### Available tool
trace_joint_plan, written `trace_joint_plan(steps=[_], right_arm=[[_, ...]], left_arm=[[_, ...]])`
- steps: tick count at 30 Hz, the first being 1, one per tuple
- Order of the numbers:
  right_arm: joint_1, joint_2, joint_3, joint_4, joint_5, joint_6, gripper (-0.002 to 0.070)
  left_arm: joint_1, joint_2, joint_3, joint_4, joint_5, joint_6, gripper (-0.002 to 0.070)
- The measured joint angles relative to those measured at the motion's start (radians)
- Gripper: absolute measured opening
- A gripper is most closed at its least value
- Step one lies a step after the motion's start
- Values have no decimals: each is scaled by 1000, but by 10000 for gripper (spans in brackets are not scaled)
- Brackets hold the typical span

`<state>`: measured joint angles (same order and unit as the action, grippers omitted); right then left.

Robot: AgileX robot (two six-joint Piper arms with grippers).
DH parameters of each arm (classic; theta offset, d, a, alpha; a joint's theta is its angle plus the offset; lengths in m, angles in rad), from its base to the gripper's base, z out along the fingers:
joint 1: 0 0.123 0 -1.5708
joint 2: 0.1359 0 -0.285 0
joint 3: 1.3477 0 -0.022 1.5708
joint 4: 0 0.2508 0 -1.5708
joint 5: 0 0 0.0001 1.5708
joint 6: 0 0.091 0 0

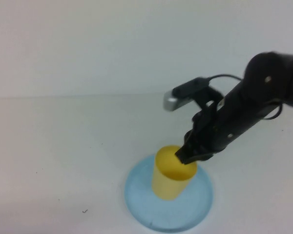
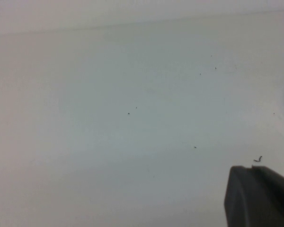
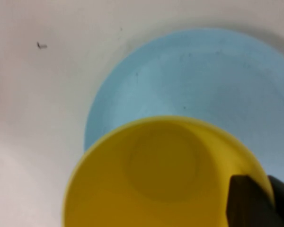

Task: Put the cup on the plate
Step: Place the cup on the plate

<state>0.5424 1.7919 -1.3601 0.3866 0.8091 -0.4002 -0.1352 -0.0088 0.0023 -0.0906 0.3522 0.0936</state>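
Right gripper [image 1: 188, 157] was clamped on the rim of the small yellow plastic cup [image 1: 172, 175], on its far-right side. Cup stood over the round light blue plastic plate [image 1: 141, 204], tilted, axis leaning toward the gripper. Seating on the plate unclear. Left gripper [image 2: 258, 196] was shut, parked away from the plate.

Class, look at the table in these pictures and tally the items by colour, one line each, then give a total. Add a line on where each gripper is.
Yellow: 1, the cup, held tilted over the plate.
Light blue: 1, the plate.
Total: 2.
Right gripper: shut on the cup's rim, above the plate.
Left gripper: shut, over the bare table, away from both.
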Motion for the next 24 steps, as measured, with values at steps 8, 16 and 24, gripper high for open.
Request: trace_joint_plan(steps=[8,16,24], right_arm=[[30,128,0,-148,-63,118,32],[30,90,-14,-143,-73,108,137],[32,-73,-56,-183,5,118,239]], left_arm=[[0,0,0,0,0,0,0],[0,0,0,0,0,0,0],[0,0,0,0,0,0,0]])
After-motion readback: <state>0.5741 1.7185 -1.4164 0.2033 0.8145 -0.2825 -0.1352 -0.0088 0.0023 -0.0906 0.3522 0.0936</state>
